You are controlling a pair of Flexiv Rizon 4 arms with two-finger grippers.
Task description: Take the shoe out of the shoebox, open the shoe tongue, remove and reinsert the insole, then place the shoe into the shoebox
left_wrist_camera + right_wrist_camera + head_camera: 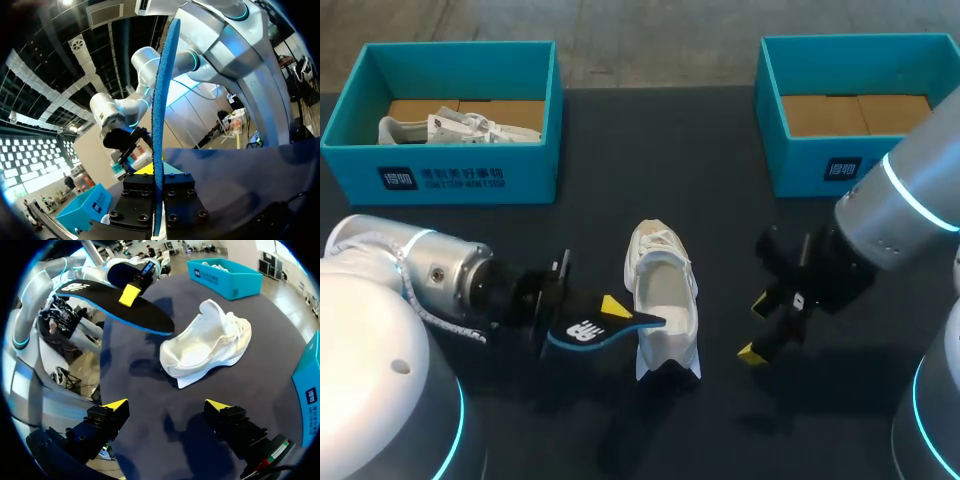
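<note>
A white shoe (661, 292) lies on the dark table (720, 200), its opening facing up and its heel towards me. My left gripper (611, 314) is shut on the black insole (582, 332) with a blue rim. It holds the insole just left of the shoe, tip in the air above the shoe's opening. In the left wrist view the insole (161, 115) stands edge-on between the fingers (145, 192). My right gripper (757, 327) hovers open to the right of the shoe. Its view shows the shoe (210, 347) ahead of the open gripper (167, 406), with the insole (145, 315) beyond.
A teal shoebox (455, 172) at the back left holds another white shoe (460, 126). A second teal shoebox (798, 160) at the back right shows only its cardboard floor. The first box (235, 279) lies beyond the shoe in the right wrist view.
</note>
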